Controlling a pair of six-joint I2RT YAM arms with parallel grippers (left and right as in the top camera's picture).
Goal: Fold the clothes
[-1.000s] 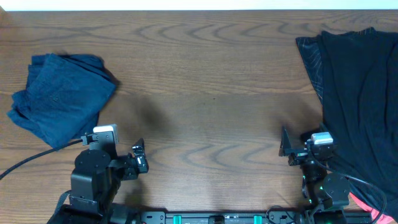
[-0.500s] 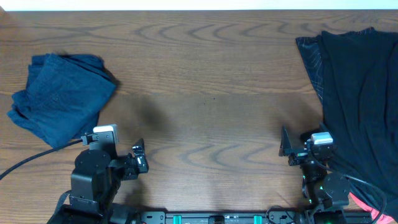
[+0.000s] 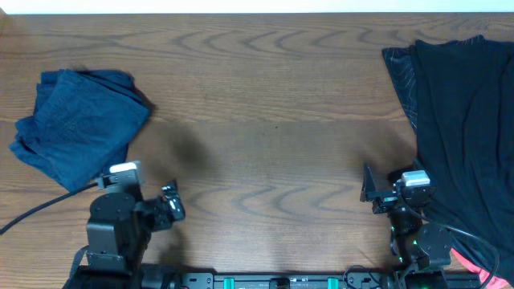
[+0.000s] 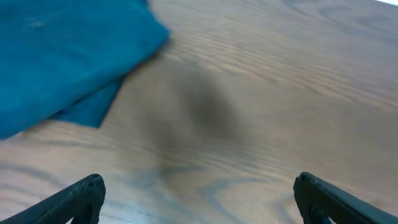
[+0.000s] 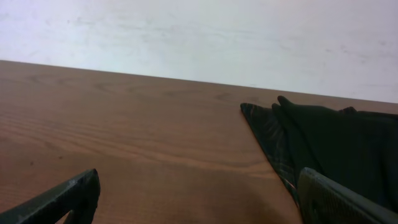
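Observation:
A folded blue garment (image 3: 76,124) lies at the table's left; its corner shows in the left wrist view (image 4: 62,56). A black garment (image 3: 466,120) lies spread at the right edge, also in the right wrist view (image 5: 336,149). My left gripper (image 3: 171,205) is open and empty near the front edge, below and right of the blue garment; its fingertips frame bare wood (image 4: 198,199). My right gripper (image 3: 367,193) is open and empty at the front right, just left of the black garment (image 5: 199,199).
The brown wooden table (image 3: 265,120) runs to a white wall at the back (image 5: 199,37). A black cable (image 3: 32,210) trails from the left arm to the left edge. A striped lining (image 3: 401,72) edges the black garment.
My left arm has shifted slightly left and turned, so its gripper sits a little lower and further left. The right arm and both garments have not moved.

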